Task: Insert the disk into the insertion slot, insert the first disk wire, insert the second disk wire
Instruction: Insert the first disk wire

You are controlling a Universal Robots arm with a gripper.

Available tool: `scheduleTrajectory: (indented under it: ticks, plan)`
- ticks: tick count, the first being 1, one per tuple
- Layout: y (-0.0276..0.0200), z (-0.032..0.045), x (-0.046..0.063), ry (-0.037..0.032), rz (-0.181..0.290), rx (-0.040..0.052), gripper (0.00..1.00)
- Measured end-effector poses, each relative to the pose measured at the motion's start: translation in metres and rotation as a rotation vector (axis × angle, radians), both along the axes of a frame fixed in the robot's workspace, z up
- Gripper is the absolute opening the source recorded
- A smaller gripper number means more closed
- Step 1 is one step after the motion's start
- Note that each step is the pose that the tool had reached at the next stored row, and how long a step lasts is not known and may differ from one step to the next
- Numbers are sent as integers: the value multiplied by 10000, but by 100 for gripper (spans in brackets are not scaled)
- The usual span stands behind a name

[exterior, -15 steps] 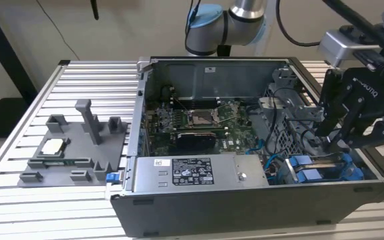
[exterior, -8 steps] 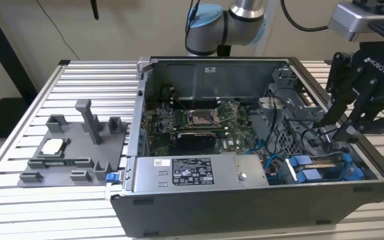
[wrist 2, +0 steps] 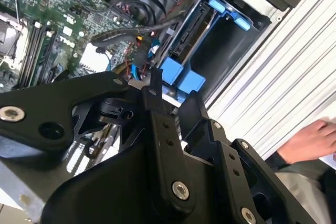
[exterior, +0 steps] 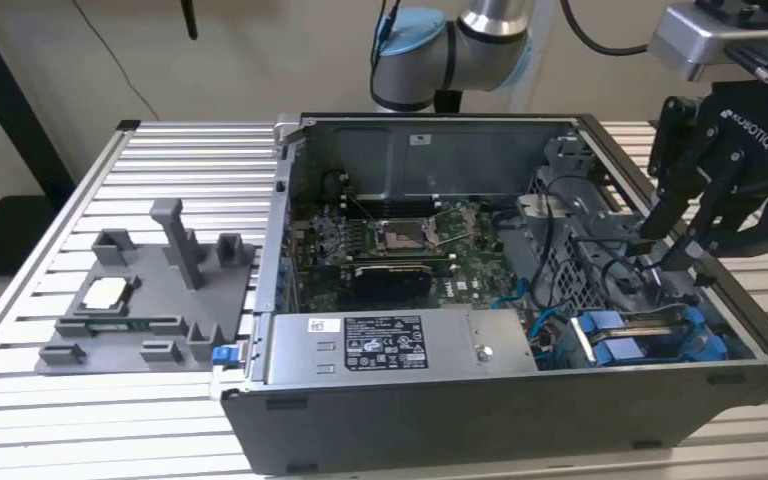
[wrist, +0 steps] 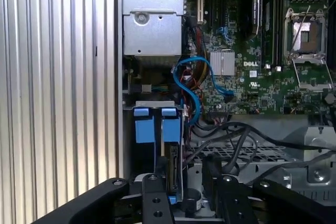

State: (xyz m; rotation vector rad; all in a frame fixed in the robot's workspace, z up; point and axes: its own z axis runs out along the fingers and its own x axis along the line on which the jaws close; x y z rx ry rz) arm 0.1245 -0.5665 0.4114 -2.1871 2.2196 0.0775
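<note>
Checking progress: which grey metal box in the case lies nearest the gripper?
The flat grey disk in its bright blue carrier, below the gripper; the labelled grey power-supply box lies farther off.

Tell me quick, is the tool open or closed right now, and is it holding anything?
Tool: open, fingers apart over the disk, holding nothing.

Table point(exterior: 37, 200): ribbed bare metal, satin sheen.
Computer case point(exterior: 491, 410): grey metal, matt.
Insertion slot point(exterior: 607, 350), 4 o'clock: blue plastic fittings, smooth.
Parts holder point(exterior: 131, 300), 9 o'clock: grey plastic, matt.
</note>
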Motion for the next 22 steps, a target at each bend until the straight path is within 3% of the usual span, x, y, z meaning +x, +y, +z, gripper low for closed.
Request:
scheduleTrajectory:
  ticks: [8, 22]
  plan:
    - [157, -28, 0, -140, 0, 221, 40]
    - [196, -203, -19, -572, 5, 240, 40]
